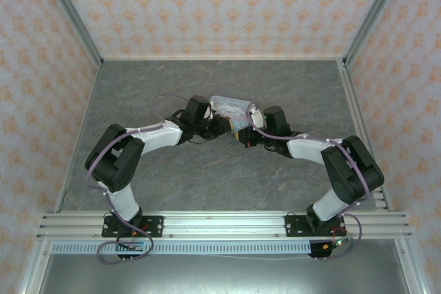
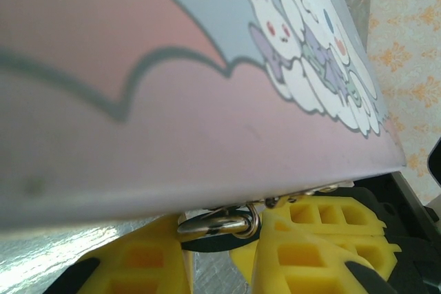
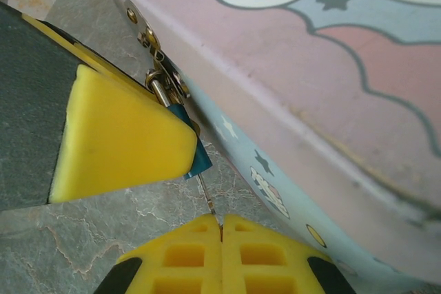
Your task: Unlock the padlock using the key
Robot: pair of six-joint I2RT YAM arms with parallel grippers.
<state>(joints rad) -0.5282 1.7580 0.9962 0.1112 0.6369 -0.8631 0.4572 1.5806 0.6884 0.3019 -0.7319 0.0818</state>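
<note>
Looking down at a pale-blue cartoon tin [image 1: 231, 106] out in the middle of the grey table [image 1: 151, 87], both arms reaching in at its near side. Lid down and shut, so no telling what sits inside.

Up close now, spotting a small metal hasp [image 3: 141, 29] on the tin's wall. Hanging from it, the teal padlock [image 3: 198, 160], with its shackle [image 3: 160, 91] threaded through.

Seeing the left gripper [image 2: 224, 232] clamped on that padlock, one yellow finger [image 3: 117, 135] pressed against the lock body, just beside the tin.

Below it, catching the right gripper [image 3: 221, 225] with fingers tight together, pinching the thin key [image 3: 207, 194]. Key tip right up at the padlock's underside. Hard to say whether it's inside the keyhole.
</note>
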